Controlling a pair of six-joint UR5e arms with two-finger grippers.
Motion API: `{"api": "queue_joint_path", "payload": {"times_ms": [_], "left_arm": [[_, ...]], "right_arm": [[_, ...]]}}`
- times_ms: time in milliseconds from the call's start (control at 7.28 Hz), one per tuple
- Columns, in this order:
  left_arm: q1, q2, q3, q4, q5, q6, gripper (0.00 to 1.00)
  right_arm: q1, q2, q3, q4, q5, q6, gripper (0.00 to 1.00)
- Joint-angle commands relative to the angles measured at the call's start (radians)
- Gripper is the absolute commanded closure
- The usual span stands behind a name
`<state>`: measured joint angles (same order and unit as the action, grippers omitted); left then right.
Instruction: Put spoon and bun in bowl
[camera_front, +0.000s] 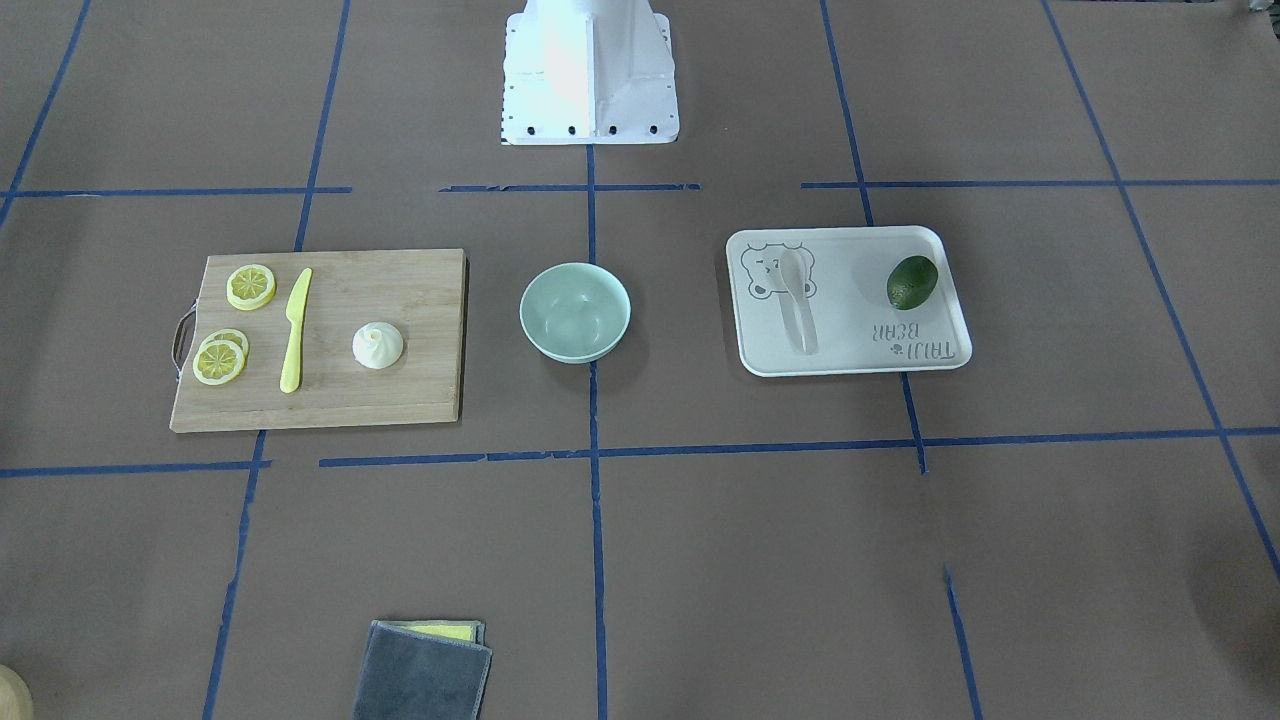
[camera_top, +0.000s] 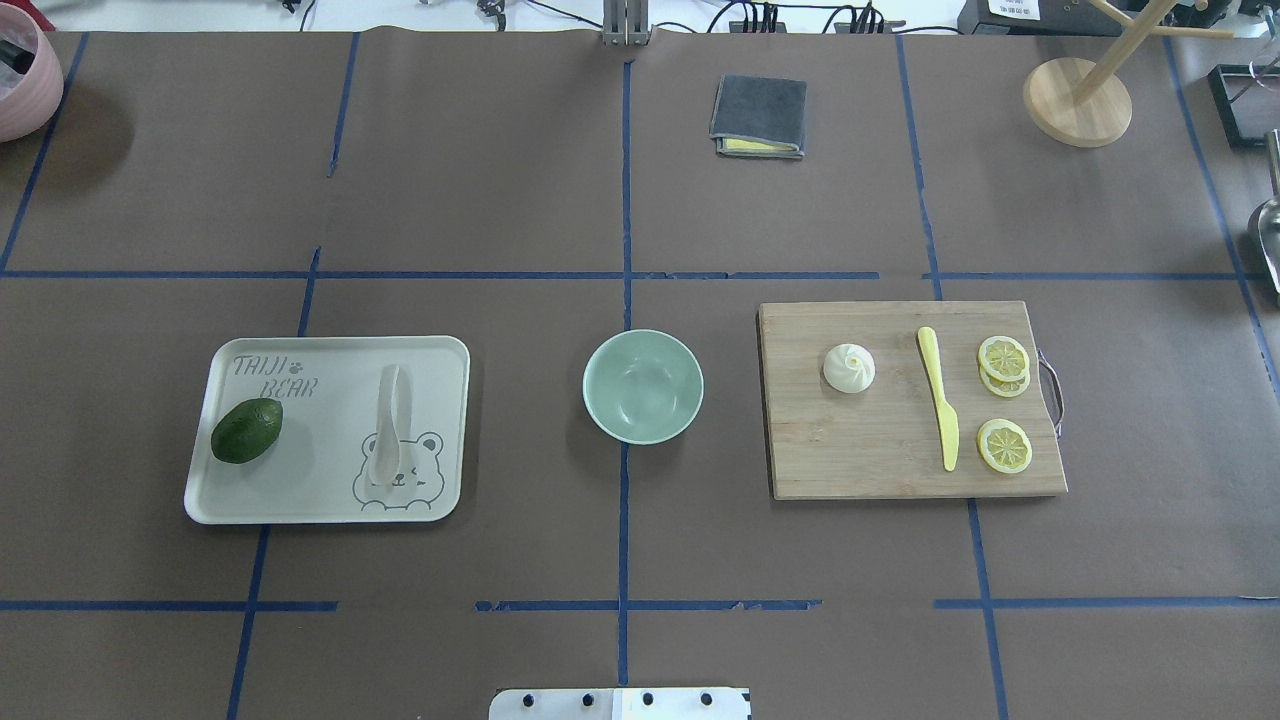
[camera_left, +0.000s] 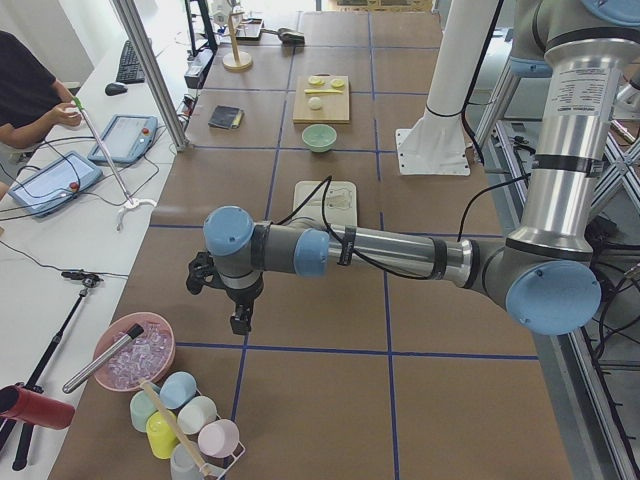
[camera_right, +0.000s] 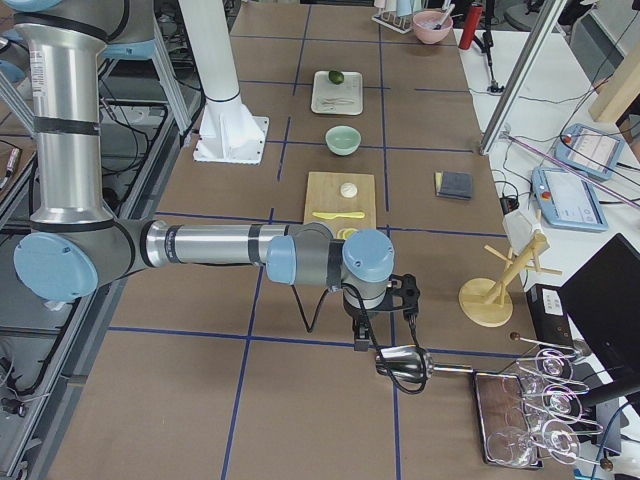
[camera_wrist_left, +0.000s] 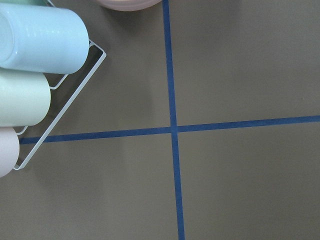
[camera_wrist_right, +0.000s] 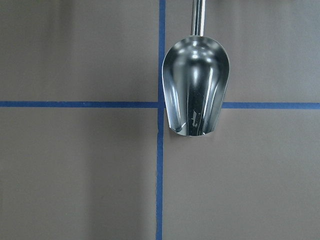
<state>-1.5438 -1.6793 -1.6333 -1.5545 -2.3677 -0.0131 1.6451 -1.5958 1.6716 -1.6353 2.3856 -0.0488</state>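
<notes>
The pale mint-green bowl stands empty at the table's middle. The whitish spoon lies on a white bear-print tray on the robot's left. The white pleated bun sits on a wooden cutting board on the robot's right. My left gripper hangs over the table's far left end, away from the tray. My right gripper hangs over the far right end, away from the board. Each shows only in a side view, so I cannot tell whether it is open or shut.
A dark green avocado lies on the tray. A yellow knife and lemon slices lie on the board. A grey cloth and a wooden stand are farther out. A metal scoop lies under the right wrist and racked cups under the left.
</notes>
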Motion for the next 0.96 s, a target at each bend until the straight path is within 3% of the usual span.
{"api": "queue_joint_path", "payload": {"times_ms": [0,275,550,824], "left_arm": [[0.136,-0.003,-0.146,-0.051,0.036,-0.204,0.00],[0.256,-0.005,-0.253,-0.062,0.062,-0.414,0.00],[0.380,-0.005,-0.281,-0.180,0.068,-0.674,0.00],[0.537,-0.008,-0.318,-0.255,0.212,-0.867,0.00]], "right_arm": [[-0.001,-0.003,0.046,-0.001,0.001,0.001,0.00],[-0.014,0.007,0.068,-0.001,0.007,0.001,0.00],[-0.021,0.011,0.120,0.002,0.007,0.003,0.00],[-0.031,0.011,0.148,0.000,0.015,0.006,0.00]]}}
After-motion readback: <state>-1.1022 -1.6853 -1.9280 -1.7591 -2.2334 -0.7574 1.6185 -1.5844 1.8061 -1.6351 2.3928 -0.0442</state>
